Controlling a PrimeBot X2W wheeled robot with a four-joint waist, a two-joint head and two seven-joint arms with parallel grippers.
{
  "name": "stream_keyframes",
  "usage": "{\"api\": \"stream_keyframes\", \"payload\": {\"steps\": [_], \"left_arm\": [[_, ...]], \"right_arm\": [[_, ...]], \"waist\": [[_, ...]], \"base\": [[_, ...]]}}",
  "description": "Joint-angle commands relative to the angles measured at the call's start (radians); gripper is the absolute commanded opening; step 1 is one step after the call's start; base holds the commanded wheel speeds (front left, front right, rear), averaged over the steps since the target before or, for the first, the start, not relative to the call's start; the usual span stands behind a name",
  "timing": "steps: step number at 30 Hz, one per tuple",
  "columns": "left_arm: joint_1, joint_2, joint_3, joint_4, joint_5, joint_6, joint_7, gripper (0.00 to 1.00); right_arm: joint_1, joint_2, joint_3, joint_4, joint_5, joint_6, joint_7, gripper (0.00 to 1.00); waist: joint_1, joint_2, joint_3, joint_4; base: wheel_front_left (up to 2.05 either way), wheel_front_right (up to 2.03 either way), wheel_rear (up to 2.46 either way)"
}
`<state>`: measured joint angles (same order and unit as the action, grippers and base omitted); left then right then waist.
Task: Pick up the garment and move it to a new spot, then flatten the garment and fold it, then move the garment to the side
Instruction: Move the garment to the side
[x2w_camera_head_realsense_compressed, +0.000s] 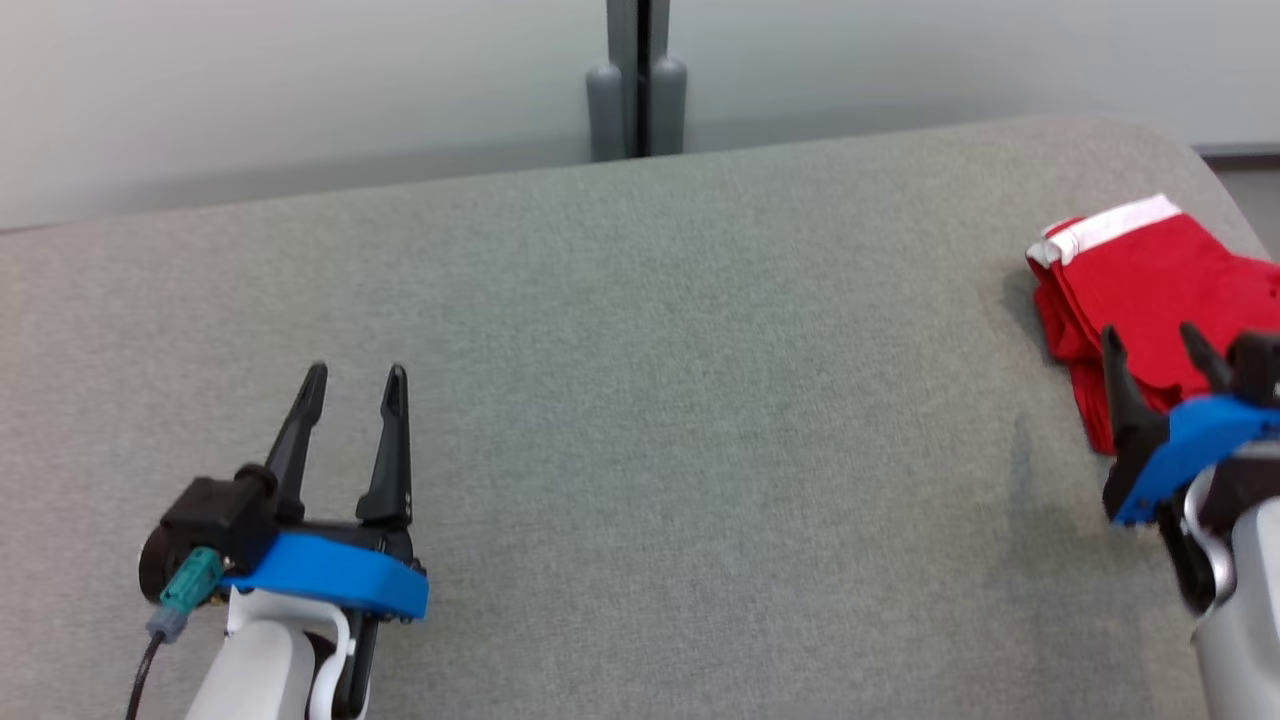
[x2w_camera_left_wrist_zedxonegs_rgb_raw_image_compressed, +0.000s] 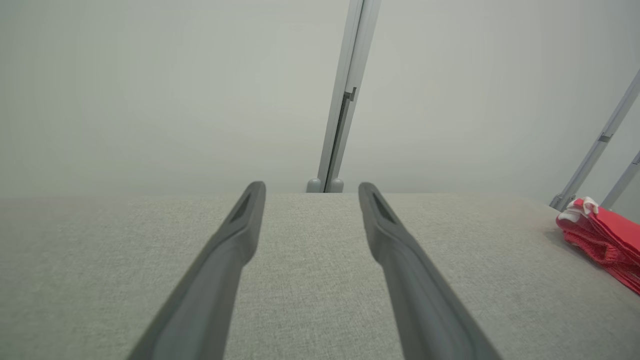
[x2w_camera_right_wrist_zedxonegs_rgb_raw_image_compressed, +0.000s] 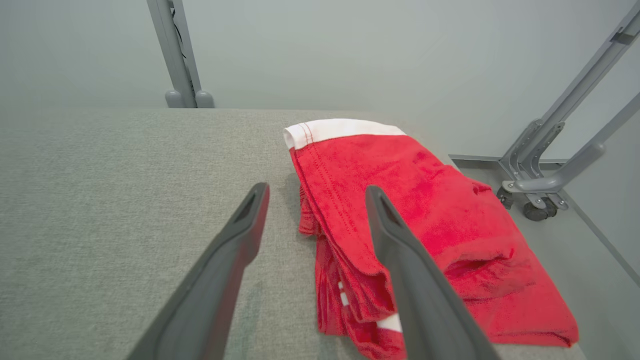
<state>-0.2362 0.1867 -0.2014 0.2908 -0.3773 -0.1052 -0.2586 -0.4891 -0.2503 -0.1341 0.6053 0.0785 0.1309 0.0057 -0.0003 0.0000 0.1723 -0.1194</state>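
Folded red garment (x2w_camera_head_realsense_compressed: 1140, 275) with white band lies at surface's right edge

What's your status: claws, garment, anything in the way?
Left claw open, empty, over grey surface. Right claw open at red garment, not gripping. Garment folded, at surface's right end. Nothing in the way.

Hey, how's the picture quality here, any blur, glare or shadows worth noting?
Head view: soft even light, no glare, the red garment throwing a faint shadow onto the grey surface at its left. Left wrist view: left fingers blurred near the lens, wall hazy. Right wrist view: garment's stitching crisp, right fingers soft toward the bottom edge.
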Motion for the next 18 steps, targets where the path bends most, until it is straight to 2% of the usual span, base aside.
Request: {"api": "stream_keyframes", "payload": {"steps": [1,8,12,18], "left_arm": [[0.016,-0.001,0.007,0.009,-0.002,0.004,-0.005,1.0],[0.077,-0.028,0.036,0.047,-0.003,0.01,-0.007,1.0],[0.108,-0.04,0.054,0.066,0.01,0.009,-0.007,1.0],[0.145,-0.051,0.082,0.08,0.026,0.003,-0.007,1.0]], "right_arm": [[0.039,0.008,-0.009,-0.025,0.013,0.0,-0.012,1.0],[0.268,0.095,-0.051,-0.294,0.054,0.0,-0.067,1.0],[0.372,0.133,-0.032,-0.425,0.043,0.0,-0.1,1.0],[0.46,0.159,-0.006,-0.49,0.023,0.0,-0.114,1.0]], "waist": [[0.0003,0.0,-0.019,0.0],[0.0003,0.0,-0.102,0.051],[0.0003,0.0,-0.133,0.076],[0.0003,0.0,-0.166,0.109]], "base": [[0.0,0.0,0.0],[0.0,0.0,0.0],[0.0,0.0,0.0],[0.0,0.0,0.0]]}}
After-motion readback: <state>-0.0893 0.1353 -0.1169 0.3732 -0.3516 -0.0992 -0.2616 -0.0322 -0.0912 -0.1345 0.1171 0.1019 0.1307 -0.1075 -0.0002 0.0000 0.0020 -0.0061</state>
